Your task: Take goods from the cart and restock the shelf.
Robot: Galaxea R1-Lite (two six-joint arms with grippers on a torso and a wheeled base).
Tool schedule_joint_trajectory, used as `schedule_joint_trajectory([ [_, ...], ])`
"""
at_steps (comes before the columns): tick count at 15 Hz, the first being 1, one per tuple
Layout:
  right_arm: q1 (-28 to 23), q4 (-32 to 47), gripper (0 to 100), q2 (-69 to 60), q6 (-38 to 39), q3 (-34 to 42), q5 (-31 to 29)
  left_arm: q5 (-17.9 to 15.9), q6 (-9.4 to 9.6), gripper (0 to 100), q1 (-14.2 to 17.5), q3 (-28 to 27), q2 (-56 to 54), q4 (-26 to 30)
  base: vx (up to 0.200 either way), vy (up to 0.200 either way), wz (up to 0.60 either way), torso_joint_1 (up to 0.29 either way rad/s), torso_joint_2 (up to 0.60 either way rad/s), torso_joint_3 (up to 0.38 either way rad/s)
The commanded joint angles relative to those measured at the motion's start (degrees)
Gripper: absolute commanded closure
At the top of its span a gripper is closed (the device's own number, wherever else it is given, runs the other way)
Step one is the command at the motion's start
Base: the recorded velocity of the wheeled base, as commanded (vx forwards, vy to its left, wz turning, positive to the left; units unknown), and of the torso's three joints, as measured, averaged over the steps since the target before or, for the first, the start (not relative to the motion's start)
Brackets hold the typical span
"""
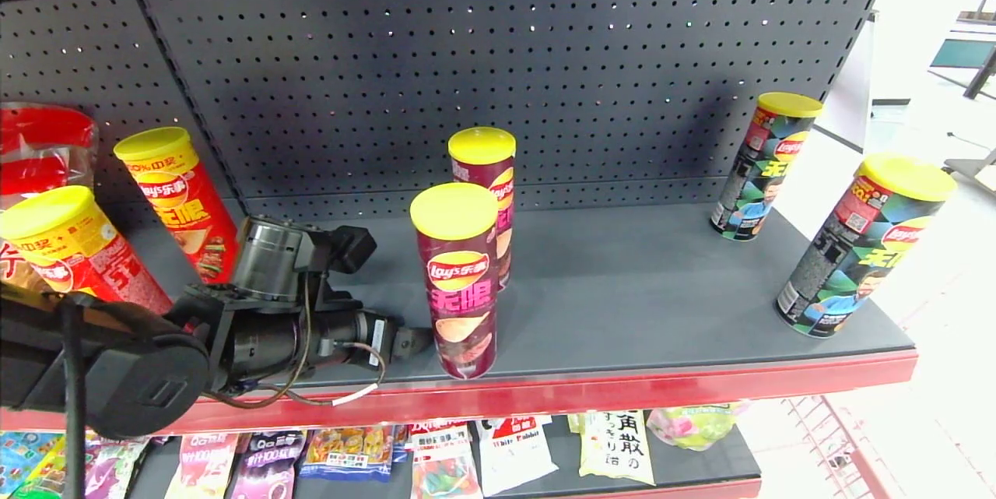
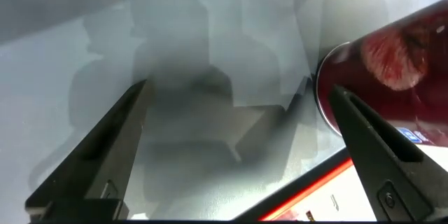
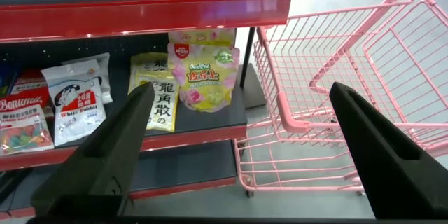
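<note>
The left claw (image 2: pixel 239 92) is spread at the shelf's (image 1: pixel 638 304) near edge, just left of the upright maroon chip can (image 1: pixel 461 289). The right claw (image 3: pixel 241 91) is spread, facing the pink cart (image 3: pixel 285 115).

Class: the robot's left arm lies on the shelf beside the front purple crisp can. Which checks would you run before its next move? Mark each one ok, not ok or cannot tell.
1. Left gripper open: ok, fingers spread wide.
2. Left gripper clear of the front can: cannot tell; one finger sits very close beside it.
3. Front can upright: ok, standing near the shelf's red front edge.
4. Room on the shelf for more goods: ok, bare board to the right of the front can.
5. Right gripper open: ok.
6. Goods left in the cart: cannot tell; the part seen holds nothing.
</note>
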Motion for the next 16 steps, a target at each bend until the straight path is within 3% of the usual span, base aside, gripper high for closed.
schedule_joint_trajectory([
  [1,0.0,0.0,0,0.3,-0.1,0.0,0.2,0.0,-0.04,0,0.1,-0.1,0.0,0.1,0.000,0.000,0.00,0.000,0.00,0.000],
  [16,0.0,0.1,0,0.3,0.1,0.0,0.0,0.0,-0.04,0,-1.4,0.1,0.0,0.1,0.000,0.000,0.00,0.000,0.00,0.000],
])
